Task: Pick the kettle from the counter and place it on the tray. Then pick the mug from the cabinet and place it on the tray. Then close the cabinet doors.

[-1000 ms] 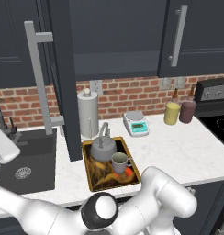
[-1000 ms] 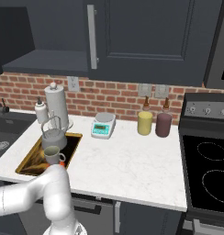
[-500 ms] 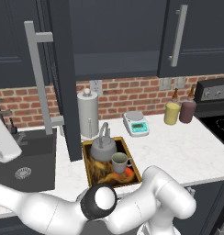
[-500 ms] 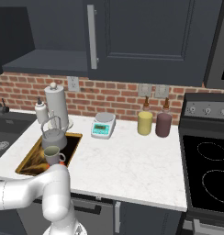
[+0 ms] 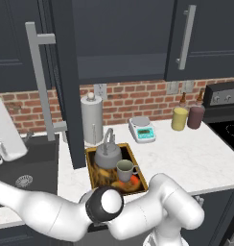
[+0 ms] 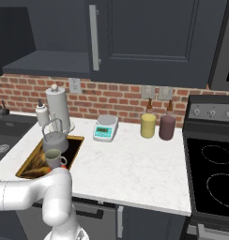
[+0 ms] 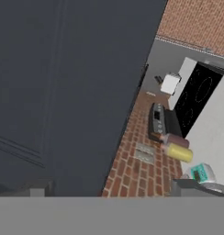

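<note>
On the counter (image 5: pixel 195 149), the tray (image 5: pixel 93 172) is carrying the kettle (image 5: pixel 108 154) and the mug (image 5: pixel 124 169), side by side. The cabinet door (image 5: pixel 66 81) is standing open. The gripper's fingers are resting wide apart, gripping nothing.

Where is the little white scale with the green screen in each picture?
Left base view: small white digital scale, right of centre on the white counter.
Right base view: left of centre.
Hand view: lower right corner, seen tilted.
Shared landmark: the yellow jar beside it.
</note>
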{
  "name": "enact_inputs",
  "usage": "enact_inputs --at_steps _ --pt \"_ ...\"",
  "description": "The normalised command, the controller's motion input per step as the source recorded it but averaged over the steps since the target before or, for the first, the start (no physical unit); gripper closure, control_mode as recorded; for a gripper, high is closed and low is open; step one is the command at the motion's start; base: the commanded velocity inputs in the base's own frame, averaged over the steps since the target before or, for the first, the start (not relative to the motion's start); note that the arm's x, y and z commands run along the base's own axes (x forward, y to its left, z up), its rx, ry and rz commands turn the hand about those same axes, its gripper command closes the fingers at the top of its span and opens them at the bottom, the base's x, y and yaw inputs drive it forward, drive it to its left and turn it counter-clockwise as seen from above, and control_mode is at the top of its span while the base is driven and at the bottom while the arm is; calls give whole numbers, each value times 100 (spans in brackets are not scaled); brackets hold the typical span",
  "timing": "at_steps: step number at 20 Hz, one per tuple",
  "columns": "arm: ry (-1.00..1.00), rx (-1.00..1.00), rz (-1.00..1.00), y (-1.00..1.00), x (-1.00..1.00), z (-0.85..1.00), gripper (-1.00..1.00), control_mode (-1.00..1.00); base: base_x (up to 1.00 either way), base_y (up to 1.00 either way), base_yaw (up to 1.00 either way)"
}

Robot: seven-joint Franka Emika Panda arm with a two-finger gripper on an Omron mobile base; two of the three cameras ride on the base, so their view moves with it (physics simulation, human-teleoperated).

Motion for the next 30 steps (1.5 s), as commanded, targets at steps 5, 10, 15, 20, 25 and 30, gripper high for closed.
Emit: enact_inputs --at_steps 5,10,15,20,25,30 --pt "0 0 0 -71 -1 17 -100 -100 0 0 0" --pt "0 0 0 -94 -13 13 -100 -100 0 0 0" --pt "0 0 0 -100 -38 4 -100 -100 0 0 0" --pt "-1 -3 0 -100 -43 0 -100 -100 0 0 0" --pt "-6 -8 0 -100 -33 0 -100 -100 0 0 0" --pt "-5 -6 0 -100 -3 0 -100 -100 0 0 0"
